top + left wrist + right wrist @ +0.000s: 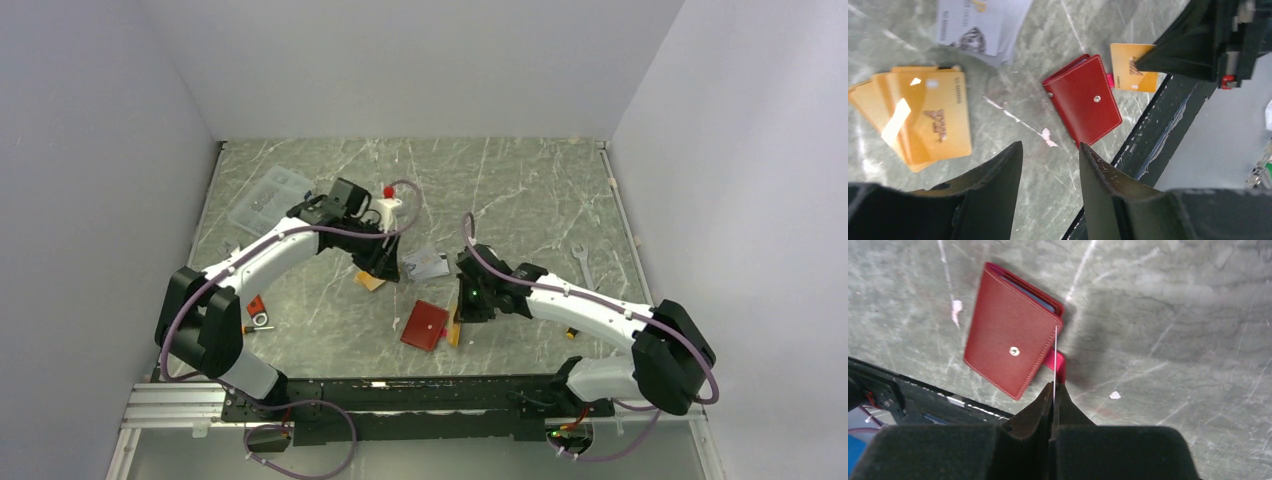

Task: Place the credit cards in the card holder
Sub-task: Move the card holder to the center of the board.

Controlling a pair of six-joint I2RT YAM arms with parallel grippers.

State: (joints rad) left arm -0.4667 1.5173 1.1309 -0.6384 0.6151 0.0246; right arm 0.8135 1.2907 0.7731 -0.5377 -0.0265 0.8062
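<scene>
The dark-red card holder (425, 324) lies closed on the marble table near the front edge; it also shows in the left wrist view (1083, 97) and the right wrist view (1013, 350). My right gripper (1053, 387) is shut on one gold-orange credit card (1133, 74), seen edge-on (1054, 357), held upright just beside the holder's snap-tab side. A fan of gold-orange cards (923, 115) lies on the table below my left gripper (1050, 150), which is open and empty above them. Silver-white cards (980, 25) lie beyond the gold ones.
A clear plastic box (268, 198) stands at the back left. A wrench (582, 262) lies at the right. A small red object (256, 305) lies at the left. The black base rail (420, 390) runs along the front edge.
</scene>
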